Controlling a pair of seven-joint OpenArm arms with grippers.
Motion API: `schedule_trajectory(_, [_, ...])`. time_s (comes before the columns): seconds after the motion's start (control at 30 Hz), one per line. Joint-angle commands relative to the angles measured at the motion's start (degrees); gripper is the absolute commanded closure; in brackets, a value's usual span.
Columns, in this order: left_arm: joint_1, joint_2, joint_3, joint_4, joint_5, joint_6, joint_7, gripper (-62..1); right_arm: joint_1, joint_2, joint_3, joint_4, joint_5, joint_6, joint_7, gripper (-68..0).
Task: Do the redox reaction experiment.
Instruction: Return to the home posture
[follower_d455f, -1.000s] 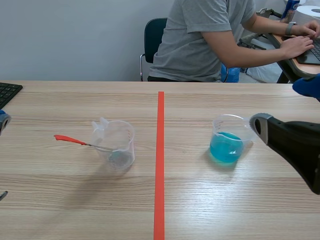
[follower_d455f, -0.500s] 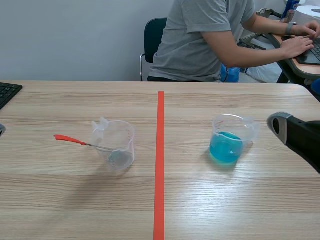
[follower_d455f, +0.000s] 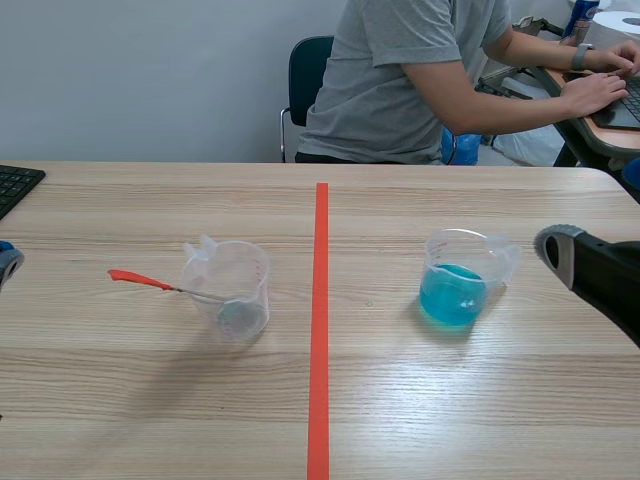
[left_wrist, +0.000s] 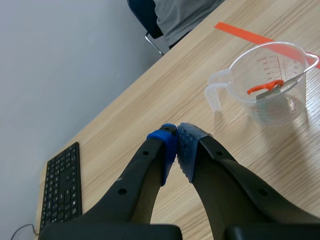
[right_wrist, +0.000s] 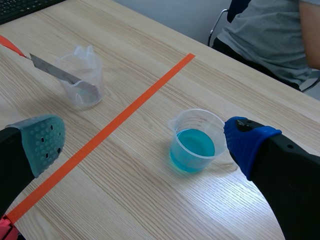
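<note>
The left gripper (left_wrist: 177, 131) is closed on nothing: its two blue dotted pads meet tip to tip above the wood. It hangs over the left part of the table (follower_d455f: 150, 400), close to the left edge, and in the scene view only a small bit of it shows there. Ahead of it, well apart, stands a clear measuring cup (left_wrist: 272, 82) with a handle and printed marks. A small spatula (left_wrist: 265, 89) with an orange-red handle leans in this cup, its metal blade down inside and its handle out over the rim, toward the left edge of the table.

The right gripper (right_wrist: 145, 142) is wide open, with one grey-green pad and one blue pad far from each other. It holds nothing and hangs over the right part of the table, near the right edge. Ahead of it, closer to the blue-padded finger (not touching it), stands a second clear cup (right_wrist: 196, 140) with blue liquid (follower_d455f: 452, 295) filling about the lower half.

An orange-red tape line (follower_d455f: 320, 320) runs from the near edge toward the far edge and divides the two cups, one on each side of it. A black keyboard (follower_d455f: 15, 185) lies at the far left corner. Behind the far edge a person (follower_d455f: 420, 70) in a grey shirt sits on a dark chair (follower_d455f: 305, 80), turned toward another desk.
</note>
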Motion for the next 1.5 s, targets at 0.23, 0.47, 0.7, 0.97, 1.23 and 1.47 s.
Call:
schedule_trajectory(0.23, [-0.5, 0.3, 0.0, 0.8, 0.8, -2.2, -1.4, -3.1, 0.7, 0.0, 0.4, 1.1, 0.6, -0.2, 0.6, -67.9])
schedule_trajectory(0.47, [-0.5, 0.3, 0.0, 0.8, 1.6, -2.3, -1.9, -25.2, 0.7, 0.0, 0.4, 1.1, 0.6, -0.2, 0.6, -67.9])
schedule_trajectory(0.7, [-0.5, 0.3, 0.0, 0.8, 0.5, -0.9, -3.2, -62.3, 0.7, 0.0, 0.4, 1.1, 0.6, -0.2, 0.6, -67.9])
schedule_trajectory(0.97, [1.3, -0.1, 0.0, 0.8, 0.5, -0.7, -5.4, -62.3, 0.7, 0.0, 0.4, 1.1, 0.6, -0.2, 0.5, -67.9])
schedule_trajectory(1.23, [5.1, -0.7, -1.5, 0.8, 0.5, -0.7, -12.3, -62.3, 0.7, 0.0, 0.4, 1.1, 0.6, -0.2, 0.4, -67.9])
schedule_trajectory(1.47, [3.9, -0.7, -3.3, 0.8, 0.0, -1.1, -11.7, -62.3, 0.7, 0.0, 0.4, 1.1, 0.6, -0.2, 0.4, -67.9])
